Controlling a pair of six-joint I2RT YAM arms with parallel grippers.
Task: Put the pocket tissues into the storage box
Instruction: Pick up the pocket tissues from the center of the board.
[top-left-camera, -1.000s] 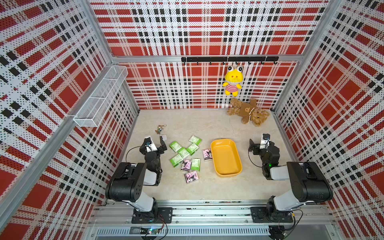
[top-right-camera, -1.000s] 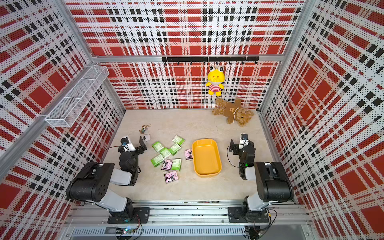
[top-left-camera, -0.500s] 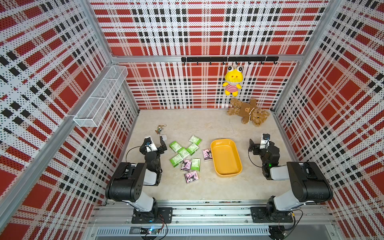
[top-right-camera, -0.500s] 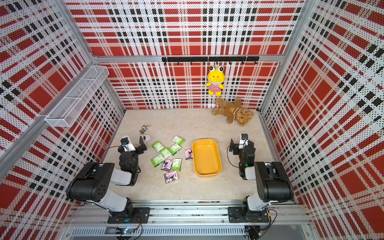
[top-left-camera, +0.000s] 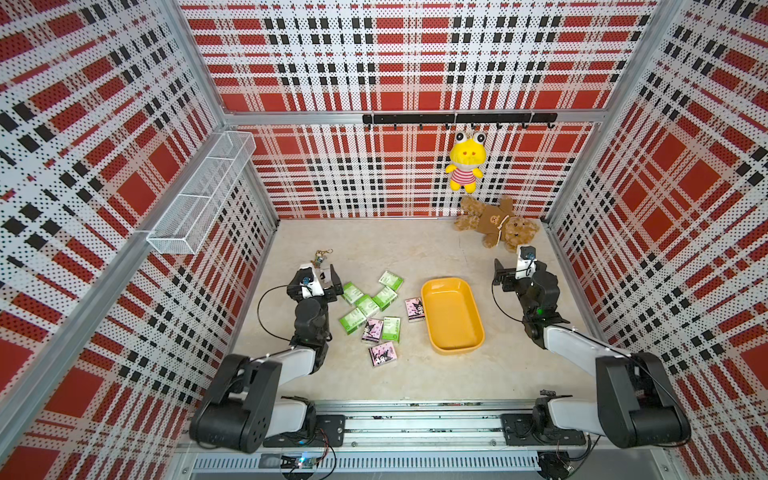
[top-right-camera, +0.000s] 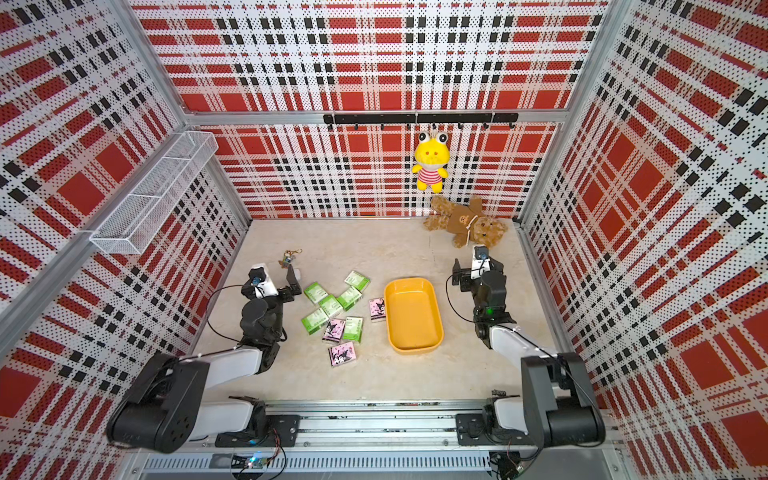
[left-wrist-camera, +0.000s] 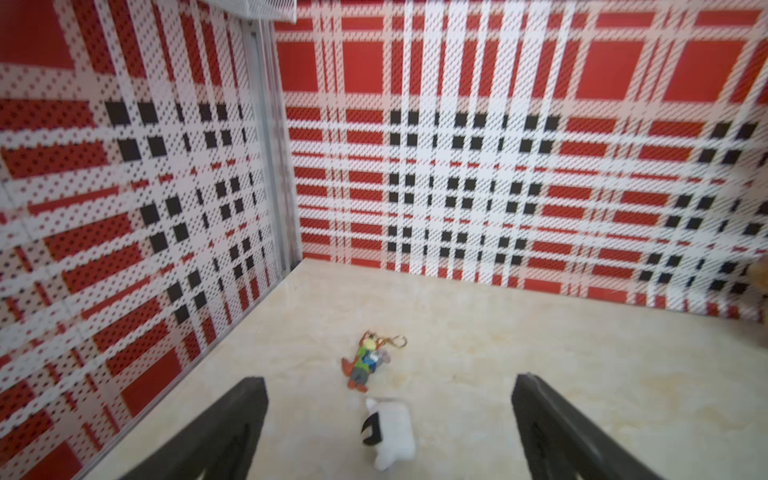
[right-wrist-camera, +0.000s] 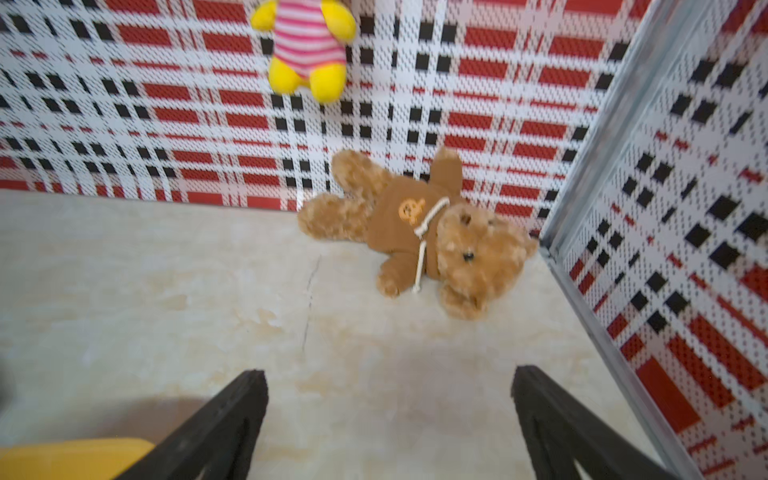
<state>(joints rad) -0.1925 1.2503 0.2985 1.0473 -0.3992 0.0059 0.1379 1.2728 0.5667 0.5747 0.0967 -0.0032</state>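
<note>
Here we hold the left gripper (left-wrist-camera: 390, 384) and right gripper (right-wrist-camera: 388, 378) wide apart and empty, flanking the storage box (top-left-camera: 451, 318), presumably ready for the pocket tissues (top-left-camera: 368, 305) beside it.

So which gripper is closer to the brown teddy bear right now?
Right. The right gripper is open just short of the teddy bear, facing it near the back corner. The left gripper is across the table beside the pocket tissues.
</note>
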